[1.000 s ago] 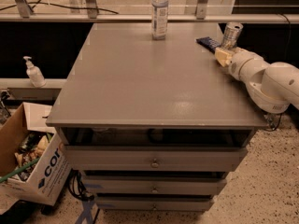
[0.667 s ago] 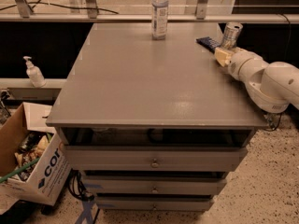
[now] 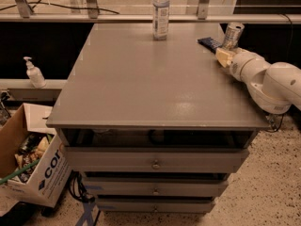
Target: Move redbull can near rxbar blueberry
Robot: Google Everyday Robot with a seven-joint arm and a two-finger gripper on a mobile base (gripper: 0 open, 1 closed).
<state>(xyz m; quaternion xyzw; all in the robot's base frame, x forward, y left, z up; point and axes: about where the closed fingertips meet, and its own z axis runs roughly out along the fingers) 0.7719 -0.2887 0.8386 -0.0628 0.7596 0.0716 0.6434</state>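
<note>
The redbull can (image 3: 232, 35), slim and silver, stands upright near the far right corner of the grey table (image 3: 141, 79). The rxbar blueberry (image 3: 209, 43), a flat dark blue bar, lies just left of the can and close to it. My gripper (image 3: 225, 56), with yellowish tips on a white arm (image 3: 268, 79), reaches in from the right. It sits right in front of the can and beside the bar's near end. I cannot tell whether it touches the can.
A clear plastic bottle (image 3: 161, 13) stands at the table's far edge, centre. Drawers (image 3: 155, 164) are under the tabletop. A soap dispenser (image 3: 34, 73) stands on a ledge at the left, and a cardboard box (image 3: 33, 173) sits on the floor.
</note>
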